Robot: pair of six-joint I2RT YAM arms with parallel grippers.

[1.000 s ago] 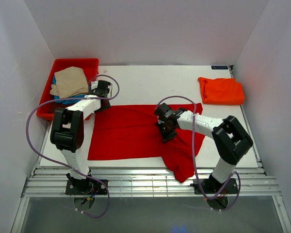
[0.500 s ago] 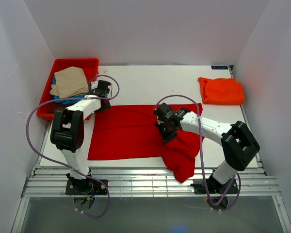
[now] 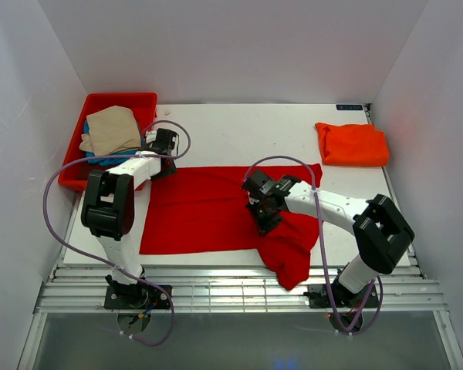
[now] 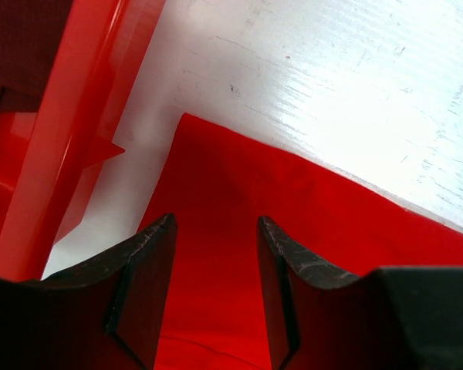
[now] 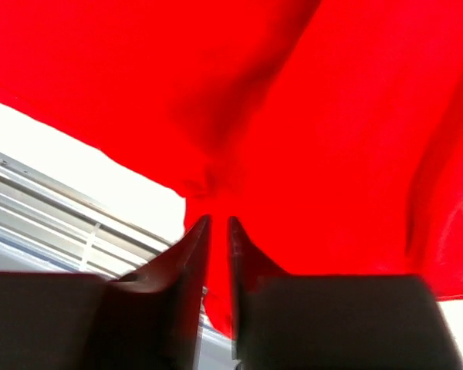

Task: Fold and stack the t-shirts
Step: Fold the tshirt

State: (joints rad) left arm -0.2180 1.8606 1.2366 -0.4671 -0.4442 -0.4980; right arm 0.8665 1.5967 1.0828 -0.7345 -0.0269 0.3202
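A bright red t-shirt [image 3: 208, 212] lies spread across the table, and its right part hangs over the front edge. My right gripper [image 3: 266, 220] sits on its middle. In the right wrist view the jaws [image 5: 217, 221] stand a thin slit apart with red cloth [image 5: 309, 116] puckered at the tips. My left gripper [image 3: 160, 158] hovers open over the shirt's far left corner [image 4: 309, 208], its fingers [image 4: 150, 254] wide apart with nothing gripped. An orange-red t-shirt [image 3: 353, 144] lies folded at the far right. A beige t-shirt [image 3: 112, 129] lies on a blue one [image 3: 100, 160] in the tray.
The red plastic tray [image 3: 119, 99] stands at the far left, close beside my left gripper; its wall [image 4: 69, 116] fills the left of the left wrist view. White walls enclose the table on three sides. A slatted metal rail [image 3: 216, 289] runs along the front edge.
My right gripper has slid a little toward the near left over the red shirt, and its jaws have parted slightly. The left arm has not moved.
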